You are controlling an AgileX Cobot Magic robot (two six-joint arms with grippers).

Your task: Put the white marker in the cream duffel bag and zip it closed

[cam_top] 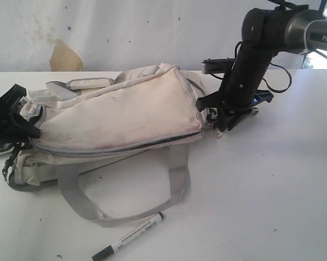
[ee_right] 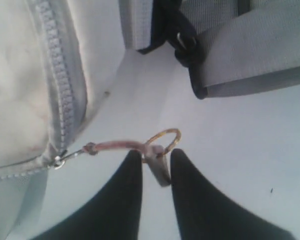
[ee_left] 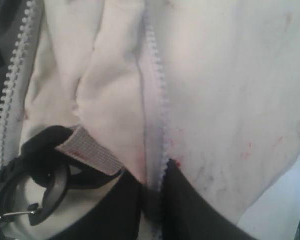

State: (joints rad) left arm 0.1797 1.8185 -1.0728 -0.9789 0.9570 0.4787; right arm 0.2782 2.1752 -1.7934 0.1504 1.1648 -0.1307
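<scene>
The cream duffel bag (cam_top: pixel 119 114) lies on its side on the white table (cam_top: pixel 272 190), its grey zipper (cam_top: pixel 114 147) running along the near edge. On the table in front of the bag lies the white marker (cam_top: pixel 128 236), outside it and far from both grippers. My left gripper (cam_top: pixel 34 133) is at the bag's left end, shut on the zipper edge (ee_left: pixel 154 125) there. My right gripper (cam_top: pixel 220 128) is at the bag's right end. Its fingers (ee_right: pixel 125 195) are slightly open around the small grey zipper pull tab (ee_right: pixel 159 170), which hangs on a brass ring (ee_right: pixel 164 137) and cord from the slider (ee_right: pixel 57 160).
A grey webbing handle (cam_top: pixel 76 201) loops out over the table between bag and marker. A black buckle (ee_left: pixel 45 185) sits by my left gripper, and a grey strap with a black clip (ee_right: pixel 249 60) lies beyond my right gripper. A stained wall (cam_top: pixel 125 32) stands behind.
</scene>
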